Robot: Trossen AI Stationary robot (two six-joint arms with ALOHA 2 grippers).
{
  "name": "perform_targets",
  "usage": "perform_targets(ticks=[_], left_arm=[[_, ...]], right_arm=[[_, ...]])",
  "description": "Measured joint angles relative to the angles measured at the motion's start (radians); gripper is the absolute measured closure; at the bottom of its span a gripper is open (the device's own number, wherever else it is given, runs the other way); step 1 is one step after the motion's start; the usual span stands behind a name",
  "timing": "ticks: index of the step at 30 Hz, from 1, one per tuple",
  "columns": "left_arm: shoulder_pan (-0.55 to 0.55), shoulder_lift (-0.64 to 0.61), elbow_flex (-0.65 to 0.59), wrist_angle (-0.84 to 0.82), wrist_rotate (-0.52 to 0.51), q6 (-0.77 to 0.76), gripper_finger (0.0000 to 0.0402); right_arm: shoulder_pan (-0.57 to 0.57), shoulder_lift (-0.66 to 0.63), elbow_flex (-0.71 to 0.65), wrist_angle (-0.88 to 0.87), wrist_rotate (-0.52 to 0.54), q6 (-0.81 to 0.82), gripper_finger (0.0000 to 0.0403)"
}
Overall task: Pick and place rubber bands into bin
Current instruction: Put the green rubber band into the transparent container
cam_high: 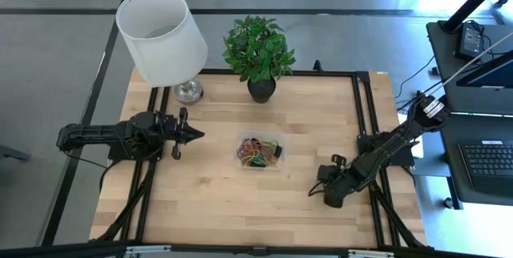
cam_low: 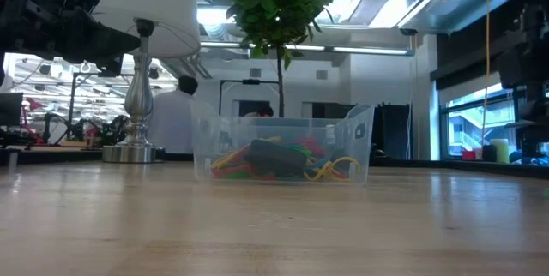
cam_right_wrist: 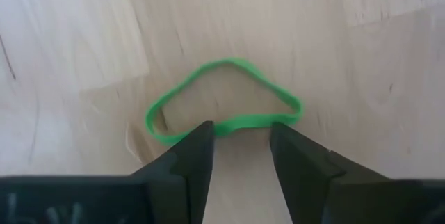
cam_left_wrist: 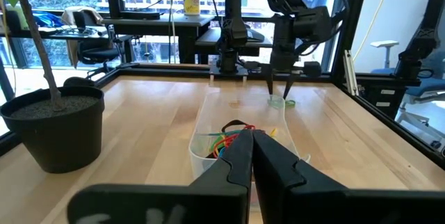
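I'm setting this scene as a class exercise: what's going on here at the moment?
The right hand is down at the table, fingers open on either side of a green rubber band lying flat on the wood, not yet gripped. The clear bin mid-table already holds a heap of coloured rubber bands. The left hand is shut, empty, and waits off to the bin's left.

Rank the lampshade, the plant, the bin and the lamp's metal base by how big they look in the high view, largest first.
1. white lampshade, though it stands nearer the camera, which may flatter it
2. plant
3. bin
4. lamp base, partly hidden under the shade
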Motion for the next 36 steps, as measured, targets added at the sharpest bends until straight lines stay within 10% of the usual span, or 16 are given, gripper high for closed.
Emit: perform_targets(ticks=[12,36], left_arm=[[0.000,0.000,0.000,0.000,0.000,0.000,0.0396],[0.000,0.000,0.000,0.000,0.000,0.000,0.0394]], right_arm=[[-0.009,0.005,-0.002,0.088,0.066,0.090,0.0393],[-0.093,-0.001,0.540,-0.456,0.191,0.178,0.0403]])
